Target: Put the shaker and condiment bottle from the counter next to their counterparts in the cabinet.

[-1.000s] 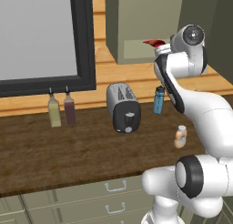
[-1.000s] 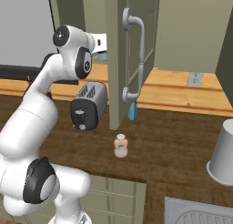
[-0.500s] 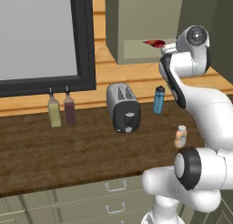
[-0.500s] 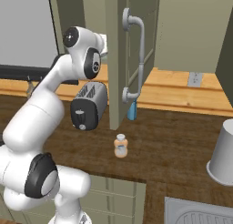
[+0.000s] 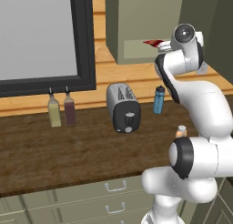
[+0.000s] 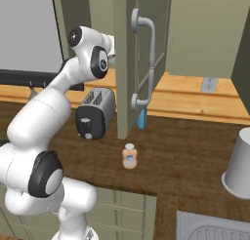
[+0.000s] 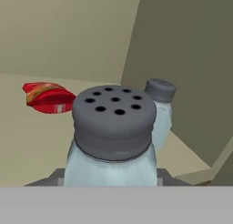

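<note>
Grey-capped shaker [image 7: 111,136] is clamped in your gripper [image 7: 109,180], now further inside the cabinet [image 5: 136,18]; twin shaker [image 7: 159,110] just behind, open shelf leftward.

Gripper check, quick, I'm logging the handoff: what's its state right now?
Gripper: shut on the shaker, inside the cabinet.

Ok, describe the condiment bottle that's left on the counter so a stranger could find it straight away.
Start at the dark wooden counter and find the silver toaster. In front of the open olive cabinet door, nearer the counter's front edge, stands the condiment bottle. It is short and tan-orange with a pale cap, unlike the taller blue bottle near the wall and the thin-necked yellow and dark-red bottles under the window.
</note>
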